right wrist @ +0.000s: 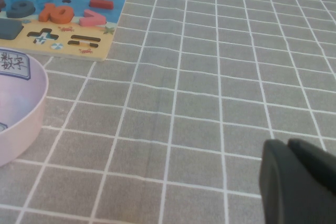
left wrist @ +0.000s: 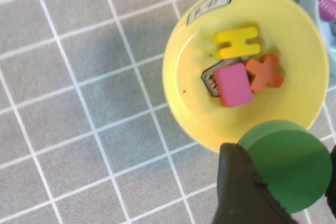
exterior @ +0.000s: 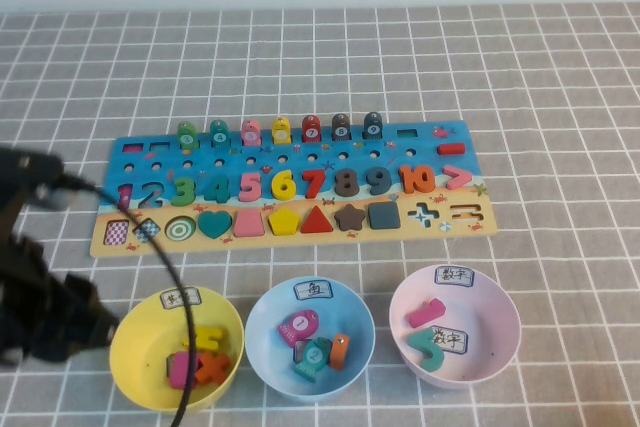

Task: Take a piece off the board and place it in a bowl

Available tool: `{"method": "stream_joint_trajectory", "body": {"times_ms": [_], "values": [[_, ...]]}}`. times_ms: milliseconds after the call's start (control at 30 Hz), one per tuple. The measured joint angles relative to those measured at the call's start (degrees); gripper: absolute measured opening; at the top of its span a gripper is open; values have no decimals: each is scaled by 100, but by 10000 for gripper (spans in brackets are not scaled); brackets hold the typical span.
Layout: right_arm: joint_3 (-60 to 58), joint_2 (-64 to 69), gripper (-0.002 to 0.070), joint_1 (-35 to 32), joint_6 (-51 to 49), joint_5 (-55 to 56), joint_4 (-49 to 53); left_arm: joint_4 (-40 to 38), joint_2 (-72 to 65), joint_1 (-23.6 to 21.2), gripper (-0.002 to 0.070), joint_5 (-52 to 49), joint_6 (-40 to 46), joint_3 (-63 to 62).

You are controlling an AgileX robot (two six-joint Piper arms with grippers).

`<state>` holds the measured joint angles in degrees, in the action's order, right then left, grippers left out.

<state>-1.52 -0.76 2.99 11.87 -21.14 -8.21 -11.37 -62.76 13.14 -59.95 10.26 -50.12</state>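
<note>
The left gripper (left wrist: 281, 182) is clamped on the green disc (left wrist: 286, 166), held just beside the near rim of the yellow bowl (left wrist: 184, 87). Ahead of it inside the bowl lie a yellow piece (left wrist: 237, 42), an orange cross (left wrist: 265, 73) and a pink block (left wrist: 234, 84). The board (exterior: 110, 239) lies well beyond. The right gripper (right wrist: 294, 182) hangs over bare cloth near the pink bowl (right wrist: 21, 119), fingers together, cut off by the frame.

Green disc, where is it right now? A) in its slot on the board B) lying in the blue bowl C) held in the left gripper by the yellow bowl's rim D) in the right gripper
C: the left gripper clamps the green disc at the yellow bowl's rim; the right gripper sits low over bare table, holding nothing.
</note>
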Motion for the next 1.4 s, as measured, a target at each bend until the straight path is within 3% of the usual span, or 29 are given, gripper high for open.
{"method": "stream_joint_trajectory", "body": {"times_ms": [233, 467, 833, 1167, 1400], "values": [[0, 0, -17, 0, 0, 0, 0, -22, 592, 0, 283, 1155, -93, 1175], [0, 0, -17, 0, 0, 0, 0, -538, 616, 0, 283, 2236, 185, 1658], [0, 0, -17, 0, 0, 0, 0, -925, 394, 12, 283, 2538, 709, 1828], [0, 0, -17, 0, 0, 0, 0, -716, -575, 957, 283, 2914, 635, 1680], [0, 0, -17, 0, 0, 0, 0, -603, -921, 1106, 283, 2977, 233, 1474]]}}
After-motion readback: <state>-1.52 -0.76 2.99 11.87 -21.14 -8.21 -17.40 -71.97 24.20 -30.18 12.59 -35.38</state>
